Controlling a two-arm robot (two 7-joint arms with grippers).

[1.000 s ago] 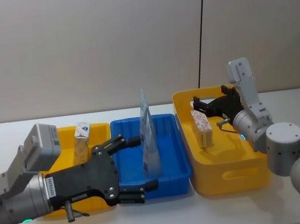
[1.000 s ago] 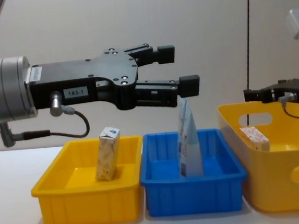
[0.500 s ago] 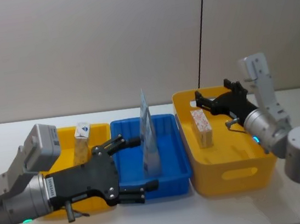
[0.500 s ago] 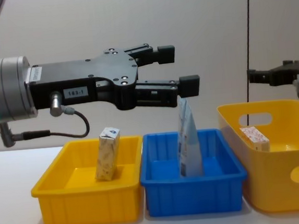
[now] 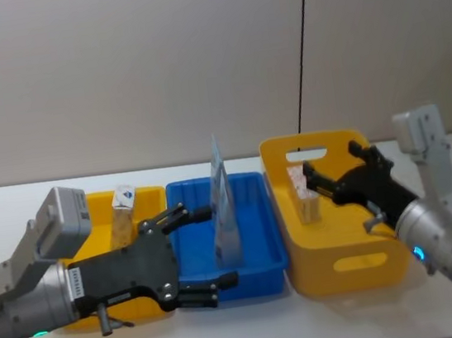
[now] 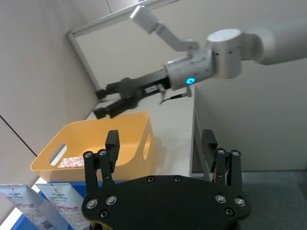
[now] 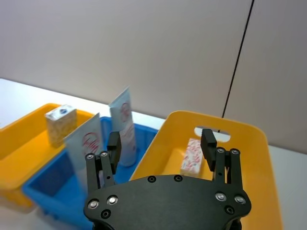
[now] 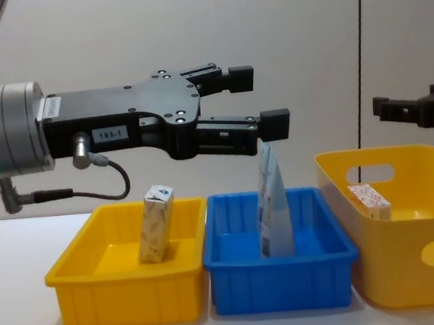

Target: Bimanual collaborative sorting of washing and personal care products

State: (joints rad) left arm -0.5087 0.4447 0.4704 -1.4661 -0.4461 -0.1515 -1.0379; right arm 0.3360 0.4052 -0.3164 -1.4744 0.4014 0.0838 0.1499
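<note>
The white leaf-print box lies in the large yellow bin, below and ahead of the right gripper, whose fingers are spread and empty. The pale-blue pouch stands in the blue bin just under the left gripper, fingers open and empty. The cream carton leans in the small yellow bin behind them. Every package seems binned, so sorting looks nearly done. Bin walls don't hide the packages' bases

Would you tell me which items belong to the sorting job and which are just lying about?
Job: cream carton with blue mark, tall pale-blue pouches, white box with red-orange print, left gripper, right gripper.
Rest: small yellow plastic bin, blue plastic bin, large yellow plastic basket.
</note>
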